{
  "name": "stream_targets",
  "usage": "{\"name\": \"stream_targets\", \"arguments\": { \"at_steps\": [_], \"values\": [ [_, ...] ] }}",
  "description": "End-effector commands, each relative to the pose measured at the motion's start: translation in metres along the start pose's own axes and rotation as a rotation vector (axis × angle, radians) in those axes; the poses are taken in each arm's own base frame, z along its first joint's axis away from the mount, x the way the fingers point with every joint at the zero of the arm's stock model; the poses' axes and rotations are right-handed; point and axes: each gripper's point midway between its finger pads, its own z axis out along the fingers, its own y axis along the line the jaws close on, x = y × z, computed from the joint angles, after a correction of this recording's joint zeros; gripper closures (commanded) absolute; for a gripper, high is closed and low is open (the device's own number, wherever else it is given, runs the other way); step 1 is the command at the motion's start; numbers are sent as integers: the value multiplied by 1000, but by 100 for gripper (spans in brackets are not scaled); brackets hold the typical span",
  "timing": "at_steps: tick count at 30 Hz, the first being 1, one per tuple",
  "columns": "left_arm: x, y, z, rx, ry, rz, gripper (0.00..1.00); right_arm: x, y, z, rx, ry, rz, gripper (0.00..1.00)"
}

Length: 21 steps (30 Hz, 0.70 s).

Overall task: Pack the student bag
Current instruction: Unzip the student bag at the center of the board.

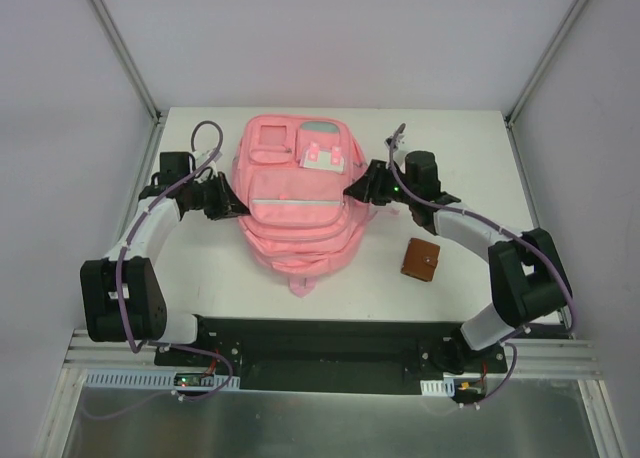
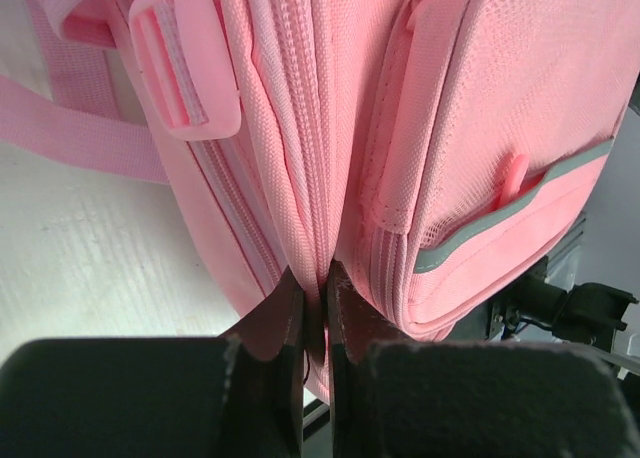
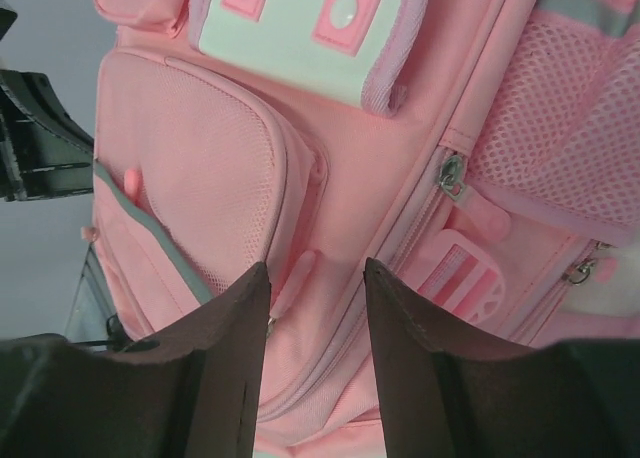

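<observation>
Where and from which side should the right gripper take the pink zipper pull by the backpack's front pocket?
Probably the pink pull tab itself, approached from the right arm's side. It stands out flat from the student bag and lies between the fingers of the open right gripper.

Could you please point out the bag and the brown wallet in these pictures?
bag (image 1: 297, 213): top view, on its front pocket.
brown wallet (image 1: 421, 260): top view, on the middle of its upper face.

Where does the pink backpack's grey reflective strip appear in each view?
Top external: reflective strip crosses the student bag's middle.
Left wrist: strip at right, slanting.
Right wrist: strip at left, slanting.
Shared landmark: the mesh front pocket bordering it.
</observation>
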Motion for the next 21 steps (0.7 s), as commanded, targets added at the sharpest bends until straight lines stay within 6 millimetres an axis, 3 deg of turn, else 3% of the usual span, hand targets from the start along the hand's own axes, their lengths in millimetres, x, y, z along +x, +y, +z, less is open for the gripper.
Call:
{"name": "stream_targets", "arguments": {
  "at_steps": [1,5,6,8,17,21],
  "values": [
    [-16,11,-1,-63,-11,47,100,-13,37,1,-149,-23,90,55],
    [-13,13,0,-67,-3,45,100,-6,29,6,-124,-15,140,59],
    [-12,13,0,-64,-1,46,100,-4,27,7,-118,-11,147,65],
    [-11,13,0,-64,2,45,100,-1,26,10,-119,0,165,68],
    [-10,13,0,-63,1,49,100,7,22,23,-139,27,301,63],
    [-10,13,1,-58,5,44,100,13,17,27,-130,47,366,76]
  ]
}}
